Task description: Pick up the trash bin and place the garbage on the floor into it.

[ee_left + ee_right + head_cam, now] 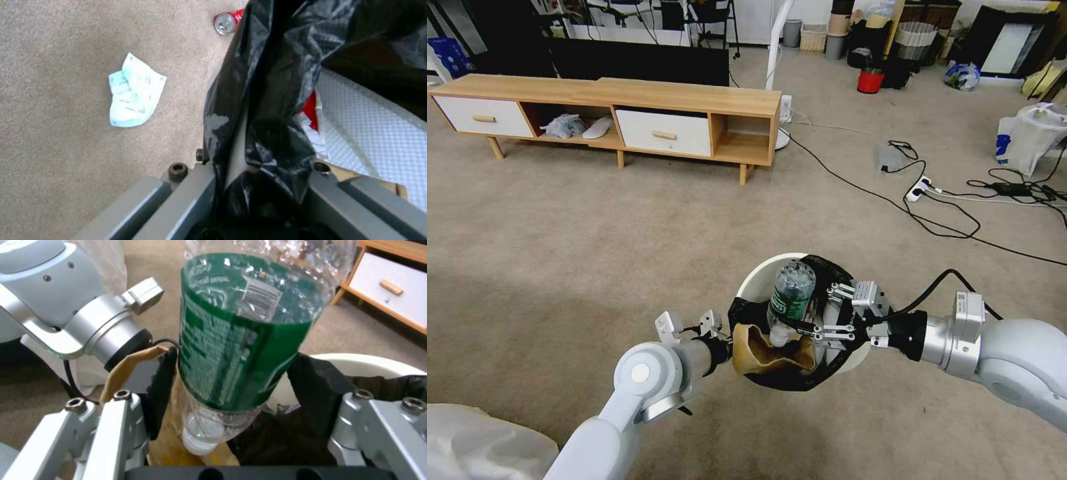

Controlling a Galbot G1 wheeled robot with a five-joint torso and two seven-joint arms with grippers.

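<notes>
Bottle (pixel 790 293) is pointing neck-down into the trash bin (pixel 760 277) as the right gripper (pixel 820 330), at three o'clock, is part open, while the left gripper (pixel 720 340) is pinching the rim at nine o'clock, ideally level.

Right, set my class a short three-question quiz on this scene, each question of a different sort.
1. True or false: the bottle points cap-down into the trash bin.
2. Which gripper clamps the bin's bag-covered rim? A) left gripper B) right gripper
3. Fill in: the red can and the crumpled face mask lie on the ____.
Key: 1 true; 2 A; 3 floor.
</notes>
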